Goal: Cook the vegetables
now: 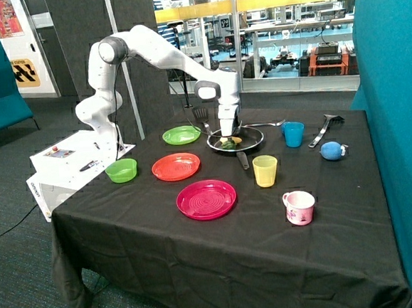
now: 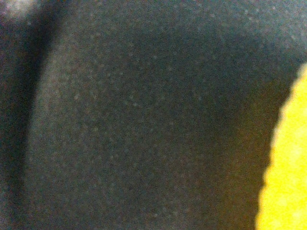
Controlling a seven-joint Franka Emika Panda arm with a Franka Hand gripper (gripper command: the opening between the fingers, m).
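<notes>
From where I stand, the worktop [image 1: 127,239] under its black cloth is laid out in a loose row. Furthest left sits a small green bowl [image 1: 121,170], then an orange plate [image 1: 175,166] with a green plate [image 1: 182,134] behind it and a magenta plate [image 1: 206,199] in front. A black spatula [image 1: 201,116] lies just beside the frying pan [image 1: 251,144], and the arm has its end effector [image 1: 229,132] lowered right into that pan. Whether its fingers are parted or closed I cannot tell; the wrist camera is pressed so near that it shows only the dark pan floor and the edge of the pale yellow piece [image 2: 288,167].

Both vegetables seem to lie in the pan: the dark green piece [image 1: 228,144] and the yellow one touching or just beside it, under the wrist. So I judge the placing step to be about finished. The next move calls for a straight lift clear of the rim, without dragging either piece.

Further right stand a yellow cup [image 1: 265,171], a blue cup [image 1: 293,133], a pink mug [image 1: 299,207], a ladle [image 1: 323,129] and a blue ball-like object [image 1: 332,150].
</notes>
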